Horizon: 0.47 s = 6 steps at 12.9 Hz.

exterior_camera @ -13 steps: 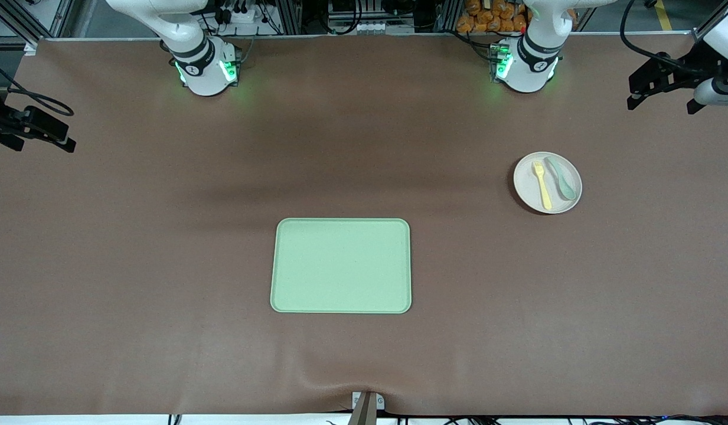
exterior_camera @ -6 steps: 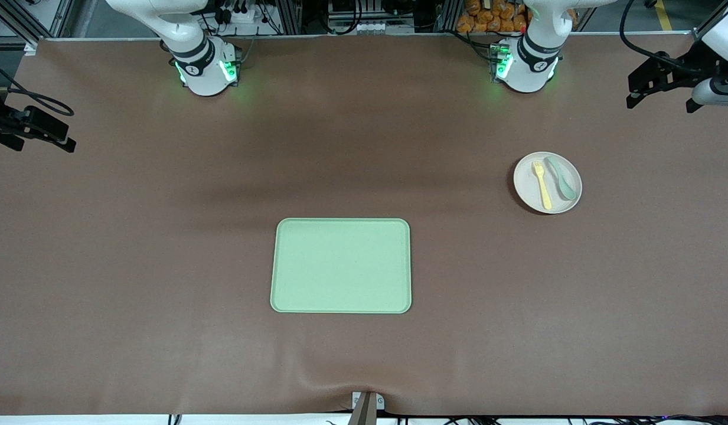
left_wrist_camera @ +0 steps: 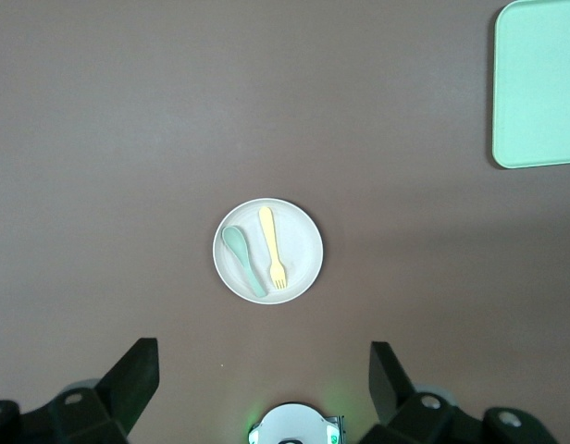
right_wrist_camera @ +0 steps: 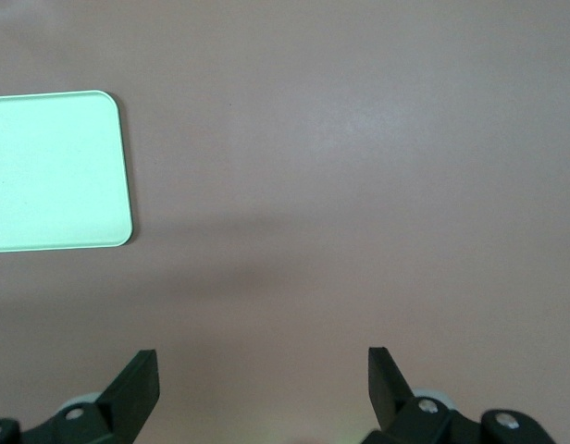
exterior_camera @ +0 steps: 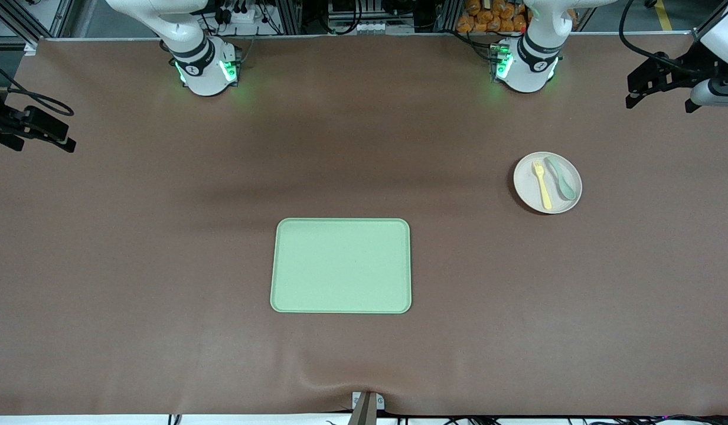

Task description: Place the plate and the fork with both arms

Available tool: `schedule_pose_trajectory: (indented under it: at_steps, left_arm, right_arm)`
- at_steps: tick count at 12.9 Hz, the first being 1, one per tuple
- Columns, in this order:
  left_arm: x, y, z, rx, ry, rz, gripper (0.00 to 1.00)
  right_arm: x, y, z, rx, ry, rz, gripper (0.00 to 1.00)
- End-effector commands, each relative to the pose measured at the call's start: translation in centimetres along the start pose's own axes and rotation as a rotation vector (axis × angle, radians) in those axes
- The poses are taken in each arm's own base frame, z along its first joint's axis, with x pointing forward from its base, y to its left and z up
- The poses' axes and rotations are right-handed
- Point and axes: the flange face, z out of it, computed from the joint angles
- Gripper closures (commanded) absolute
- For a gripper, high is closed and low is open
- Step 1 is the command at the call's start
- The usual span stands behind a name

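Nothing on the worktop [exterior_camera: 133, 248] has moved since the earlier frames; plate, cutlery and tray lie exactly as before. Brown worktop surface, large, mostly bare. Two white arms with green-lit bases stand along the worktop's robot-side edge: right arm base [exterior_camera: 205, 68], left arm base [exterior_camera: 526, 65]; both arms wait, raised high. Light-green rectangular tray [exterior_camera: 340, 265] sits mid-worktop, toward the camera-side edge, flat, nothing on it. Left gripper [left_wrist_camera: 264, 384] hangs high over the left arm's end of the worktop, fingers [left_wrist_camera: 132, 379] spread wide, holding nothing; its wrist view looks straight down on the plate. Right gripper [right_wrist_camera: 264, 384] hangs high over bare worktop toward the right arm's end, the tray's corner showing in its wrist view; fingers [right_wrist_camera: 137, 381] likewise spread wide, holding nothing. Plate [exterior_camera: 547, 183], small, round, off-white, rests flat toward the left arm's end, between the left arm's base and the camera-side edge, well apart from the tray. On the plate, side by side: pale-yellow fork [exterior_camera: 541, 186], tines pointing toward the robot-side edge, handle reaching to the plate's rim; grey-green spoon [exterior_camera: 561, 177] just beside it, on the side toward the left arm's end, slightly angled, bowl toward the camera-side edge.
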Motion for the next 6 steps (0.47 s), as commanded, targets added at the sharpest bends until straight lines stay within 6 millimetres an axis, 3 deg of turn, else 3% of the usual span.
schedule_pose_trajectory:
  at_steps: [1,4,6]
  left_arm:
    - [-0.1,-0.4,0.6,-0.014,-0.018,-0.02,0.0]
    - [2.9,-4.3,4.2,-0.031,-0.083,-0.075,0.0]
    - [4.4,-9.5,7.3,-0.045,-0.121,-0.151,0.0]
  right_arm:
    - [-0.2,0.2,0.0,0.013,-0.002,-0.006,0.0]
    - [-0.2,0.2,0.0,0.013,-0.002,-0.006,0.0]
    - [-0.3,0.2,0.0,0.013,-0.004,-0.006,0.0]
